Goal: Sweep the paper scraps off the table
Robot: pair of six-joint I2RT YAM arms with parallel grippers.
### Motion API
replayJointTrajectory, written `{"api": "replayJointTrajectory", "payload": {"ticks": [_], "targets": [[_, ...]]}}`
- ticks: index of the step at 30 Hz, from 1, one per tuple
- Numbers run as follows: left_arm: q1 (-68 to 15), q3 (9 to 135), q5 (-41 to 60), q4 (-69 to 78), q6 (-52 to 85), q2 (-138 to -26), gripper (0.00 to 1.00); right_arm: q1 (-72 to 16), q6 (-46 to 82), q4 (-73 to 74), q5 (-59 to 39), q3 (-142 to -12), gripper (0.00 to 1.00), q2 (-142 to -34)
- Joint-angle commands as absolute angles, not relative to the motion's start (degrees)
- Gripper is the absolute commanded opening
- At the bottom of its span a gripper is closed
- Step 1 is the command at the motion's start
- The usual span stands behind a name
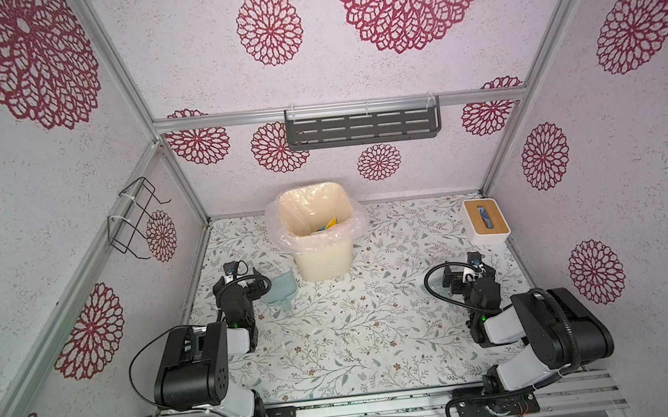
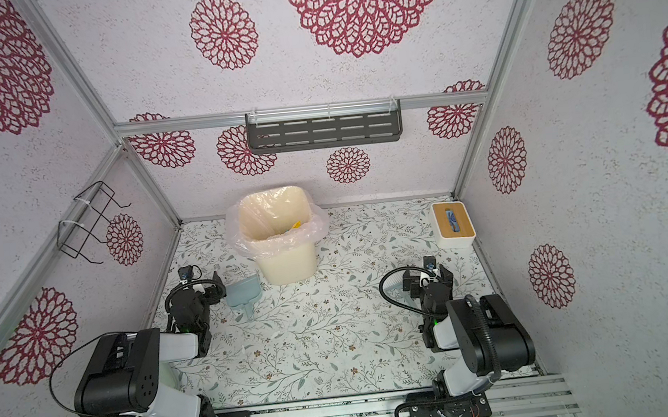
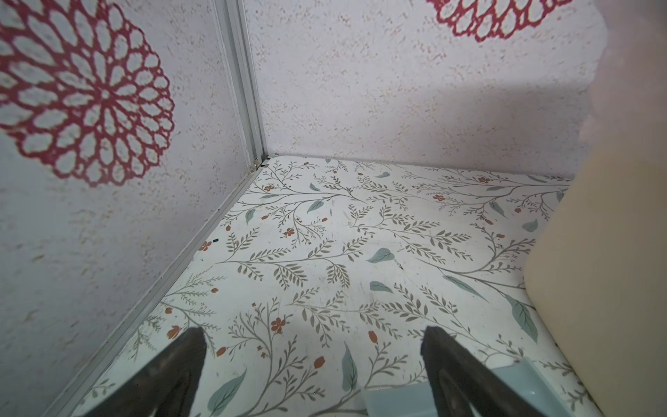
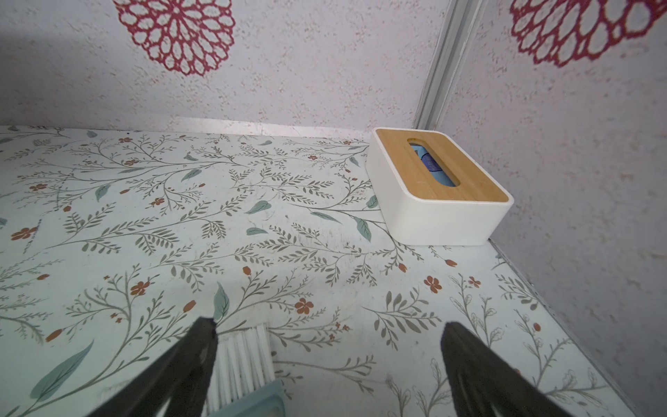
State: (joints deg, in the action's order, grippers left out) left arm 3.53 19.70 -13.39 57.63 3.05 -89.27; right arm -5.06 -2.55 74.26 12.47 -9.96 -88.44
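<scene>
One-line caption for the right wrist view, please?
Right gripper open above the leaf-printed table, a white-bristled brush beside one finger, a bamboo-lidded tissue box in the corner.

Both top views overhead, sharing table; wrist views low, close.

From up here I see the leaf-printed surface with a cream bin, lined with a clear bag, standing toward the back. Inside it lie a few paper scraps, yellow and blue. My left fingers sit just beside a pale blue dustpan near the bin's foot. My right fingers are next to the pale bristles of a brush, and a wood-topped tissue box stands in the far right corner.
</scene>
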Motion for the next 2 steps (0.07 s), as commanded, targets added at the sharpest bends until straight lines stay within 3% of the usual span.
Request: {"api": "replayJointTrajectory", "payload": {"ticks": [1, 2], "targets": [[3.4, 19.7, -12.7, 59.6, 3.2, -89.3, 0.97, -5.1, -2.5, 75.8, 14.0, -11.1, 0.99, -88.3], [3.4, 19.7, -12.7, 59.6, 3.2, -89.3, 0.97, -5.1, -2.4, 76.0, 14.0, -10.9, 0.99, -88.4]]}}
